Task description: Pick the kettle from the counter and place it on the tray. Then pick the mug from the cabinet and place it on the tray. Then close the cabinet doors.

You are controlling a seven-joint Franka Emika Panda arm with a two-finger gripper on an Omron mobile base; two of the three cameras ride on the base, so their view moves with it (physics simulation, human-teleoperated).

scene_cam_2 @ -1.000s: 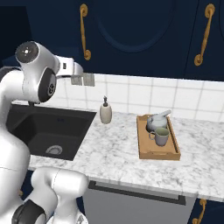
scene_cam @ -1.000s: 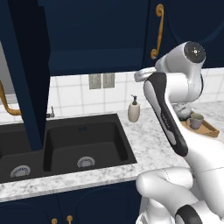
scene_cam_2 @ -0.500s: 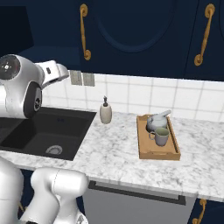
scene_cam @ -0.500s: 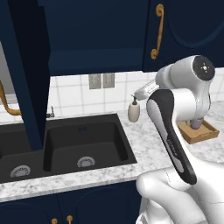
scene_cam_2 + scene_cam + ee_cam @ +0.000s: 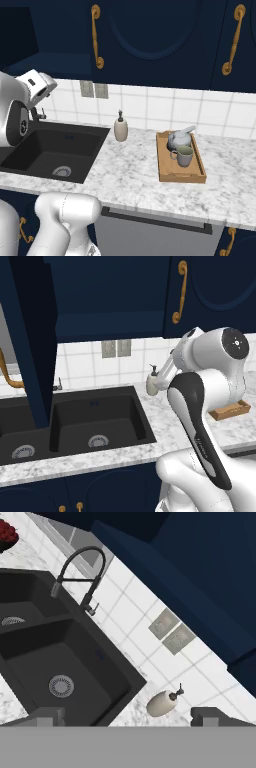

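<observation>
Both objects have been delivered: the kettle (image 5: 179, 138) and the mug (image 5: 183, 155) sit together inside the wooden tray (image 5: 165, 171) on the marble counter (image 5: 130, 170), the kettle toward the wall, the mug just in front of it. Neither needs further handling, in my assessment.

Your gripper (image 5: 125, 716) stands wide, its fingertips (image 5: 47, 716) far apart with nothing between them. That fits the remaining work; closing a door needs a push, not a grasp. The hand looks down across the black double sink (image 5: 60, 667), the spring faucet (image 5: 80, 572) and the soap pump bottle (image 5: 162, 703), so it is well away from the tray.

One cabinet door (image 5: 32, 341) stands open, seen nearly edge-on over the sink in the left base view, with the navy shelf (image 5: 110, 326) exposed beside it. The neighbouring doors with brass handles (image 5: 96, 35) appear shut.

Outstanding item: closing the doors. Bring the arm to the outer face of the open door, minding the faucet beneath it.
</observation>
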